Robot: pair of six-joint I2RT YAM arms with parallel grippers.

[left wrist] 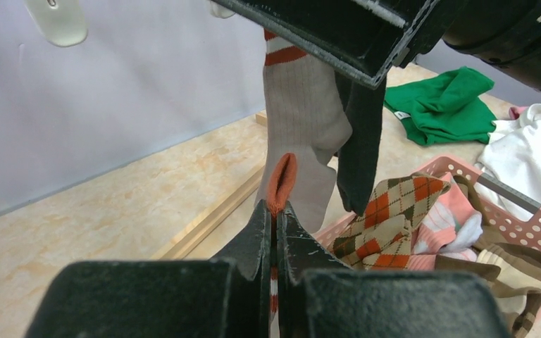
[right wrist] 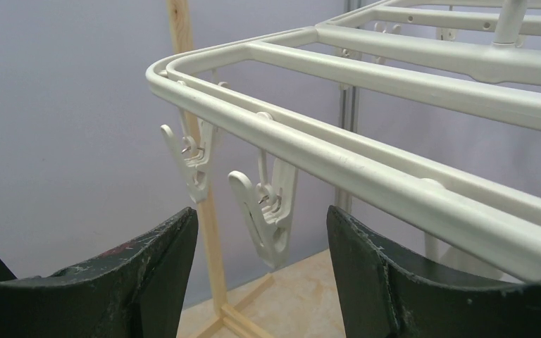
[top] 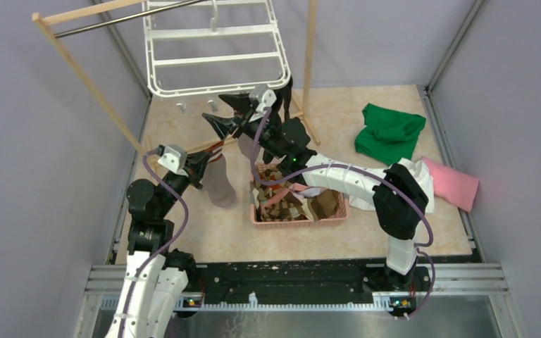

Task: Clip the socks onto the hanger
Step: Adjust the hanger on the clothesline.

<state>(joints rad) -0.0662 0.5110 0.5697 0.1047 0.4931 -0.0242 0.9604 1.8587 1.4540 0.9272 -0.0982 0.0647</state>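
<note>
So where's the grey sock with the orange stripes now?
In the top view, left of centre: the grey sock is pinched in the left gripper, just left of the pink basket.

Robot lab cell: plain grey partition walls (top: 35,211), aluminium base rail (top: 465,274).
</note>
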